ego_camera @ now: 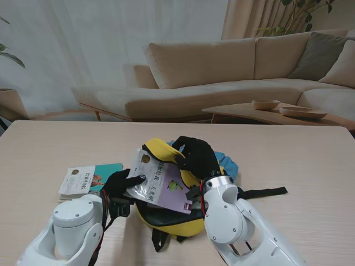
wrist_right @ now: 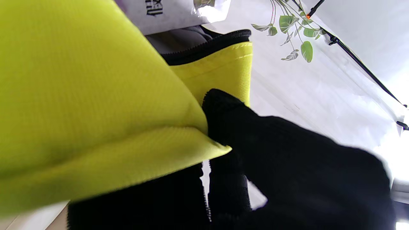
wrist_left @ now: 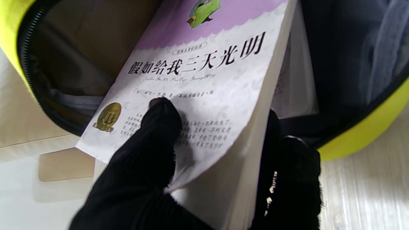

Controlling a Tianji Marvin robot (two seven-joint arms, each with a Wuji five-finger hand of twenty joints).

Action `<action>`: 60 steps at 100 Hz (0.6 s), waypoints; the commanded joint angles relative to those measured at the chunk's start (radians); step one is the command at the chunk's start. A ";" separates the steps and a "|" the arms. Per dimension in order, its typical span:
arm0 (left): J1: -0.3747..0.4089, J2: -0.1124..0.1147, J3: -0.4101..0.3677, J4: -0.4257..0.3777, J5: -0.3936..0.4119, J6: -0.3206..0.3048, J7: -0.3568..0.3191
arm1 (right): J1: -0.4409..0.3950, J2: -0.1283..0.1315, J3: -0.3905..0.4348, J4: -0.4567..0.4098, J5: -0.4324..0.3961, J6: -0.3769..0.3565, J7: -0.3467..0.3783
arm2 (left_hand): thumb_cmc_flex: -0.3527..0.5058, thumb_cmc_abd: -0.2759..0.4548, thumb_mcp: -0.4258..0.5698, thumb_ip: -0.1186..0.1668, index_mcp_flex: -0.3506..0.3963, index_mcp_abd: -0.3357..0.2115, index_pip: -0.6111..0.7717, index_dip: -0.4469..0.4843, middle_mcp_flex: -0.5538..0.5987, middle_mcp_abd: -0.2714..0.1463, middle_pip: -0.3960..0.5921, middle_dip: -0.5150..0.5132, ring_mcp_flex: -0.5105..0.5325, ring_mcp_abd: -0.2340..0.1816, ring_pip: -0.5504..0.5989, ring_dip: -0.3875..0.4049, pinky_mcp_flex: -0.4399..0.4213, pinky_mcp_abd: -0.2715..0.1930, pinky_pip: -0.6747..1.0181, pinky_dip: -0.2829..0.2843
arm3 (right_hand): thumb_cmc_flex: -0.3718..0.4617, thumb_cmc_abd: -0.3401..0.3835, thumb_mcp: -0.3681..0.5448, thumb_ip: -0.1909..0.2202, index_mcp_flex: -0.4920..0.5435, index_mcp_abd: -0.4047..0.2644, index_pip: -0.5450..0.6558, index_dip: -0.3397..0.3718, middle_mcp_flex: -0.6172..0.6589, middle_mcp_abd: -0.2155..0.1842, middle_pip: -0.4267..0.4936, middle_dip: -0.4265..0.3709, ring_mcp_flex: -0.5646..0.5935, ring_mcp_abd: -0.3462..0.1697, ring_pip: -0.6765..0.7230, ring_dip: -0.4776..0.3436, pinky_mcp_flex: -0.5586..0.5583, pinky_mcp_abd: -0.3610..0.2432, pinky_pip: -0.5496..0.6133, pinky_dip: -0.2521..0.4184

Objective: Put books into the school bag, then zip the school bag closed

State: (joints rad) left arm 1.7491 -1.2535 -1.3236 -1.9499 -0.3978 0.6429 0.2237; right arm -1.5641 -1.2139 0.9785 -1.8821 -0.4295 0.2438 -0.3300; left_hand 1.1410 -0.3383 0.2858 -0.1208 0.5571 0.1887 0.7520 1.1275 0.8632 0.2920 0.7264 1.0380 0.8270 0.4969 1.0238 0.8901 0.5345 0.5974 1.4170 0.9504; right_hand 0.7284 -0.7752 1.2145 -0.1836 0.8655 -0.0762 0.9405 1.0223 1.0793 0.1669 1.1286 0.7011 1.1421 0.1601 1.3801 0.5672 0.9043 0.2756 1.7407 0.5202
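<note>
- Nearest you, the left hand (ego_camera: pixel 119 184) grips the purple-and-white book (ego_camera: pixel 160 185): in the left wrist view its thumb (wrist_left: pixel 159 127) presses the cover and the other fingers (wrist_left: pixel 287 166) clamp the page edge.
- The book's far end sits inside the open mouth of the yellow school bag (ego_camera: pixel 172 224), which lies on the worktop (ego_camera: pixel 299 160) at its centre.
- The right hand (ego_camera: pixel 195 156) is closed on the bag's yellow flap (wrist_right: pixel 96 95), holding it raised; the zipper (wrist_left: pixel 30 38) is undone.
- A second book (ego_camera: pixel 89 180) lies flat on the worktop, left of the bag, just beside the left hand.
- Beyond the worktop stands a beige sofa (ego_camera: pixel 222 72).
</note>
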 commanded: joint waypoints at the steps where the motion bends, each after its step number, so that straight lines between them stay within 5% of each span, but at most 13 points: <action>1: -0.008 -0.024 0.013 0.001 -0.016 0.006 -0.011 | -0.015 -0.003 -0.004 -0.020 -0.004 -0.014 0.017 | 0.150 0.171 0.164 0.056 0.125 -0.227 0.357 0.172 0.034 -0.085 0.110 0.014 0.020 0.002 0.049 0.006 0.010 -0.005 0.062 0.018 | 0.126 0.150 0.039 0.093 0.078 -0.162 0.170 0.092 0.003 -0.012 0.036 0.018 0.040 -0.005 0.033 0.011 0.026 -0.030 0.097 0.002; 60: -0.143 -0.070 0.088 0.140 -0.071 0.122 0.025 | -0.032 0.005 -0.006 -0.026 0.005 -0.042 0.044 | 0.150 0.173 0.170 0.042 0.092 -0.218 0.352 0.133 0.016 -0.081 0.082 -0.009 -0.002 0.007 0.012 -0.011 -0.009 -0.008 0.043 0.001 | 0.128 0.147 0.042 0.092 0.078 -0.160 0.169 0.099 0.003 -0.011 0.035 0.019 0.038 -0.004 0.031 0.011 0.026 -0.030 0.097 0.001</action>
State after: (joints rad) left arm 1.6156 -1.3095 -1.2401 -1.8149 -0.4613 0.7545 0.2691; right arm -1.5896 -1.2028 0.9765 -1.8925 -0.4294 0.2144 -0.3051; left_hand 1.1410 -0.3383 0.2859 -0.1208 0.5570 0.1684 0.7520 1.1360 0.8517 0.2901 0.7276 1.0296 0.8154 0.4967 1.0204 0.8884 0.5229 0.5938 1.4170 0.9504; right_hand 0.7371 -0.7647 1.1973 -0.1834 0.8540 -0.0762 0.9404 1.0245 1.0752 0.1673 1.1289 0.7031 1.1422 0.1601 1.3803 0.5671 0.9045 0.2756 1.7413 0.5201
